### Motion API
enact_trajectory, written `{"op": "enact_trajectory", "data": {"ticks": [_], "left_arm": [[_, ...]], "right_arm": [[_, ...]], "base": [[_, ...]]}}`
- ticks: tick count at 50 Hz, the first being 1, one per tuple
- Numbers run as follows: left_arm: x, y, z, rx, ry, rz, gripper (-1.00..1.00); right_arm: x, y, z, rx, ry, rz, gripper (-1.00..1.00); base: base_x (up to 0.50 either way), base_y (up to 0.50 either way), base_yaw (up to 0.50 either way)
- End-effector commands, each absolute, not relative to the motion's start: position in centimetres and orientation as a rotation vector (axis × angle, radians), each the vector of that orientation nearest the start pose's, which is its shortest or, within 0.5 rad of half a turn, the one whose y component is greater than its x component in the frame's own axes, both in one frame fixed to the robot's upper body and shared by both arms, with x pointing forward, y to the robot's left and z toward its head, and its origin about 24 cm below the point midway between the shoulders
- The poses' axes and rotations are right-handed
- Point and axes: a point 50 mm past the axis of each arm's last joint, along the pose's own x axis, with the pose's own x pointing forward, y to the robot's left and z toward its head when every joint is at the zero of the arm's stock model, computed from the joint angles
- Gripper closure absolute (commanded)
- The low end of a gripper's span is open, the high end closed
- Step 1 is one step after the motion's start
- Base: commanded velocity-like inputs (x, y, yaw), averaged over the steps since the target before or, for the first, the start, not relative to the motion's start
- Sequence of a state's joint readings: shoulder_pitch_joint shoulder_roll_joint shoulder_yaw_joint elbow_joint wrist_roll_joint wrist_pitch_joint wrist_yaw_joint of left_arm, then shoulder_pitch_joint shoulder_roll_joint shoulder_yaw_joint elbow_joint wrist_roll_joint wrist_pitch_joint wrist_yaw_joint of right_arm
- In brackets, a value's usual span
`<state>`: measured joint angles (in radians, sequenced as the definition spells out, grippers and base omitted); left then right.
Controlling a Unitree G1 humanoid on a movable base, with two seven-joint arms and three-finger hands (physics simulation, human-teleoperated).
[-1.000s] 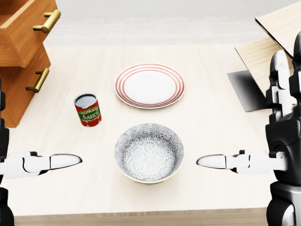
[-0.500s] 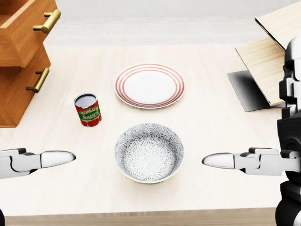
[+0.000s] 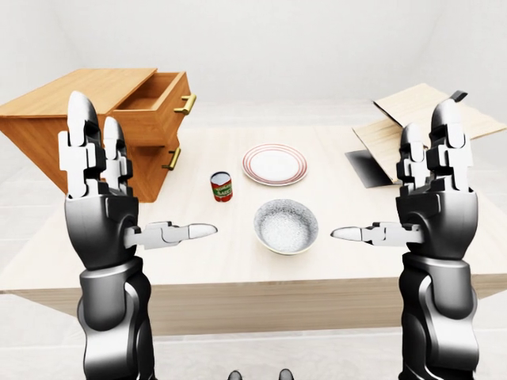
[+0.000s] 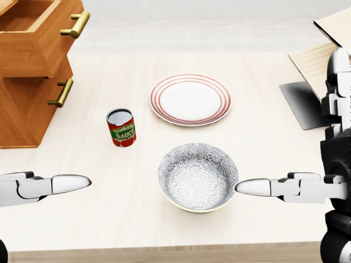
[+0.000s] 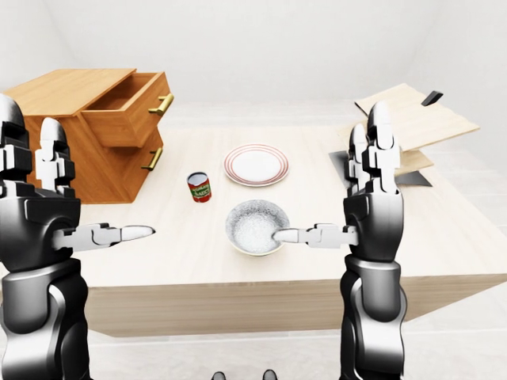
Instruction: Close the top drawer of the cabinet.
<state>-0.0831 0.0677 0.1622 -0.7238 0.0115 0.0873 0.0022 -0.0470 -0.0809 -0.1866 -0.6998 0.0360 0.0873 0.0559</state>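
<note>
Here, one cabinet, top drawer open; one can, plate, bowl; both hands' fingers spread, empty

In the left-eye view, the bowl sits between left hand and right hand; can, plate and cabinet lie beyond.

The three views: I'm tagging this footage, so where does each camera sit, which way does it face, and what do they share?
Head view: on the head, looking steeply down at the table; only hand parts show at the edges.
Left-eye view: on the head, facing down at an angle across the table; left hand and right hand raised, open.
Right-eye view: same, shifted sideways.
All share the open drawer, can, plate and bowl.
</note>
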Motion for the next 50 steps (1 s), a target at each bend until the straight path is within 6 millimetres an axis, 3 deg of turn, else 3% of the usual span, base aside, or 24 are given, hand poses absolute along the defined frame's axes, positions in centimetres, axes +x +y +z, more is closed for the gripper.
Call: {"op": "enact_trajectory", "data": {"ticks": [1,33,50], "left_arm": [[21.1,18.1,20.6,0.123,-0.693,0.127,-1.00],[20.7,17.7,21.5,0.156,-0.741,0.122,-1.00],[21.0,17.8,21.2,0.155,-0.721,0.120,-1.00]], "right_arm": [[21.3,-18.1,19.8,-0.120,-0.647,-0.067,-1.00],[21.0,-17.4,20.5,-0.191,-0.681,-0.051,-1.00],[21.3,-17.6,19.7,-0.182,-0.640,-0.052,-1.00]], "base": [[0.00,0.50,0.00],[0.00,0.50,0.00],[0.00,0.50,0.00]]}}
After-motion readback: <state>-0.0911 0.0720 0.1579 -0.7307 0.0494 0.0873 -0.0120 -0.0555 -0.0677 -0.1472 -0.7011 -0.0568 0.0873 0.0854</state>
